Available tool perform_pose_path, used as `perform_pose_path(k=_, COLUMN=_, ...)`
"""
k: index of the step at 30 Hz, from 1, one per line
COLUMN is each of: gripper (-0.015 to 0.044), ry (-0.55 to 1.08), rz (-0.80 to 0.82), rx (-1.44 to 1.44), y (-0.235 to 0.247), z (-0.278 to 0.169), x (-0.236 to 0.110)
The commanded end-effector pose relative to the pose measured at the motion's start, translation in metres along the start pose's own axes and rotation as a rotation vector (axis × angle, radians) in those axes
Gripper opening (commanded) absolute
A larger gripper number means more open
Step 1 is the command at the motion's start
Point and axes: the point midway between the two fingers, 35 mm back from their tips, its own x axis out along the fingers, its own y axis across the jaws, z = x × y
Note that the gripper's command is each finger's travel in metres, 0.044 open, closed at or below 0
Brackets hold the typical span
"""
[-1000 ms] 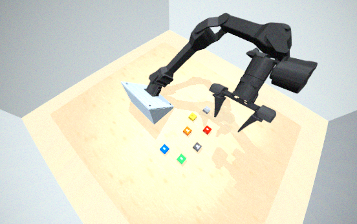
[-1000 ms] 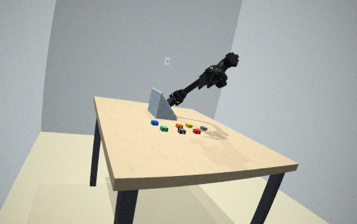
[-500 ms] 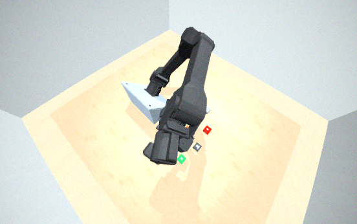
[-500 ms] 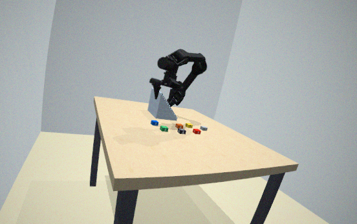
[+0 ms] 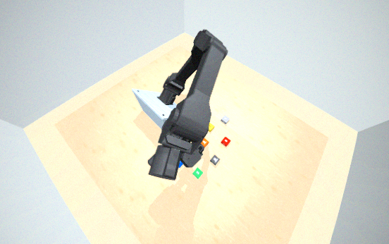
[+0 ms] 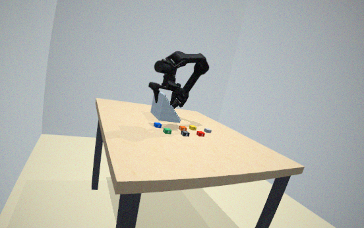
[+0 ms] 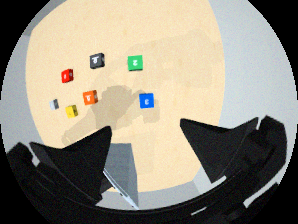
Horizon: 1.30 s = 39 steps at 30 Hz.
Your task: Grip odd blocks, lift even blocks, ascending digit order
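Several small blocks lie in a cluster on the wooden table (image 6: 158,161): blue (image 6: 157,124) (image 7: 147,100), green (image 5: 197,173) (image 6: 167,130) (image 7: 135,63), orange (image 5: 204,142) (image 6: 182,128) (image 7: 89,96), yellow (image 5: 211,127) (image 6: 192,127) (image 7: 71,111), dark grey (image 5: 215,159) (image 6: 185,133) (image 7: 97,60), red (image 5: 225,141) (image 6: 200,133) (image 7: 67,75) and light grey (image 5: 225,120) (image 6: 208,130) (image 7: 55,104). Their digits are too small to read. My gripper (image 6: 165,100) (image 7: 145,125) is open and empty. It hangs well above the table, over the blue block's end of the cluster. In the top view the arm hides the fingers and most of the blue block.
The arm's grey wedge-shaped base (image 5: 151,106) (image 6: 163,110) (image 7: 120,169) stands just behind the blocks. The folded arm (image 5: 201,92) reaches over it.
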Motion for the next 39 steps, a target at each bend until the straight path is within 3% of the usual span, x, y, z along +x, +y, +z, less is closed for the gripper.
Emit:
perform_pose_path(k=1, gripper=0.04, ry=-0.006, rz=0.003, rx=0.007, y=0.0, z=0.0, x=0.0)
perform_pose_path(k=10, gripper=0.04, ry=-0.006, rz=0.002, rx=0.008, y=0.002, z=0.002, x=0.0)
perform_pose_path(k=19, gripper=0.04, ry=-0.006, rz=0.011, rx=0.008, y=0.129, z=0.037, x=0.0)
perform_pose_path(k=39, gripper=0.04, ry=-0.006, rz=0.012, rx=0.008, y=0.133, z=0.037, x=0.0)
